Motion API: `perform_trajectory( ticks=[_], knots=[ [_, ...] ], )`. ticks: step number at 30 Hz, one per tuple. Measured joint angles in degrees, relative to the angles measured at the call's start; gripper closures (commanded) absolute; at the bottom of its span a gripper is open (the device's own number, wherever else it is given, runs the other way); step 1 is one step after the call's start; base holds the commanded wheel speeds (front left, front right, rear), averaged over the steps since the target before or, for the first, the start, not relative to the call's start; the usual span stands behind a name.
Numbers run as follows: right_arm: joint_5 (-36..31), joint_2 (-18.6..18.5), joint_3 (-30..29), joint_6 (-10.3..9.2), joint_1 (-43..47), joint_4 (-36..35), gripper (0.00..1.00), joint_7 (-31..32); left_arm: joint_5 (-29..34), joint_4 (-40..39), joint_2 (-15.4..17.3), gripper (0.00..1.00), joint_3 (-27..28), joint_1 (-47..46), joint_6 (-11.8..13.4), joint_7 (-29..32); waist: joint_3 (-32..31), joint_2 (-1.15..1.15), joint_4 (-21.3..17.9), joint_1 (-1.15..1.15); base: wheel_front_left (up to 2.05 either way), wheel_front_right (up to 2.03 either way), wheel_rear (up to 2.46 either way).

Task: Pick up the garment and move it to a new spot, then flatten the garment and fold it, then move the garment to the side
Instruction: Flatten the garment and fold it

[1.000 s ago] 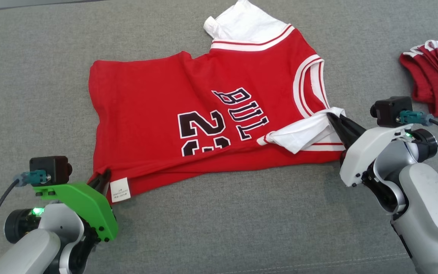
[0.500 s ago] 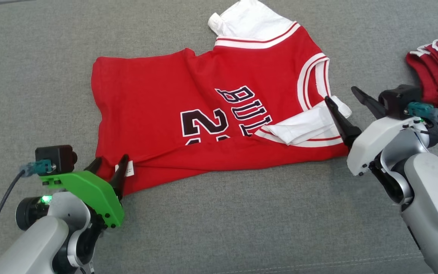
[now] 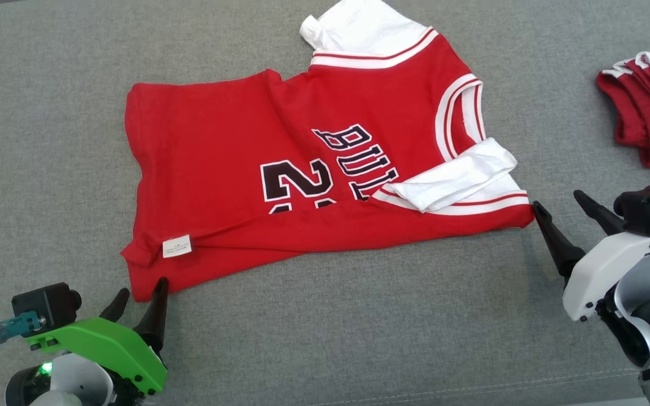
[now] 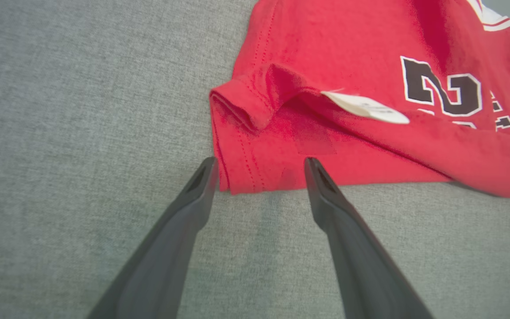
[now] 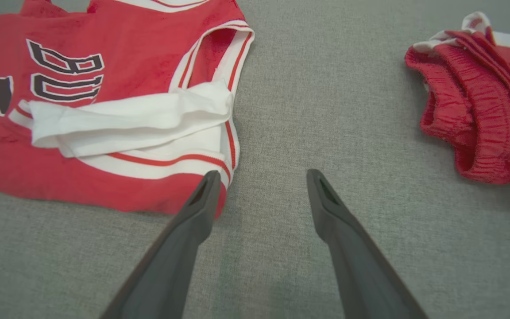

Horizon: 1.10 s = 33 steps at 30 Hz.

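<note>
Here the red jersey [image 3: 302,169] lies on the grey surface [image 3: 359,327]. The left gripper [image 3: 142,285] and right gripper [image 3: 557,199] stand spread open and empty at its near corners. A red clothes pile [image 3: 646,113] sits far right.

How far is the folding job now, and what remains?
Done: the jersey lies flat on the grey surface, near edge folded over. In hand: nothing; left hand and right hand stand open at its corners. Left: further folds, then moving it aside.
</note>
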Motion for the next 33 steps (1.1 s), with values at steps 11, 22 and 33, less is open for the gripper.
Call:
perform_trajectory(
  ticks=[11,22,33],
  knots=[
    [1.6,2.8,3.1,-0.01,-0.3,1.3,0.00,3.6,-0.1,2.5,-1.2,0.00,-1.4,-3.0,-1.8,1.8,3.4,0.00,0.8,0.00,0.00,0.00,0.00],
    [3.7,1.8,4.0,-0.01,-1.9,1.9,0.71,4.7,-2.4,4.6,-2.6,0.69,-2.4,-4.8,-6.2,3.7,3.6,0.00,1.0,0.00,0.00,0.00,0.00],
    [10.0,-1.0,1.7,0.01,-3.7,1.7,1.00,8.0,-6.3,-0.3,4.0,1.00,-1.2,-3.4,-12.1,8.6,1.4,0.00,0.6,0.00,0.00,0.00,0.00]
  ],
)
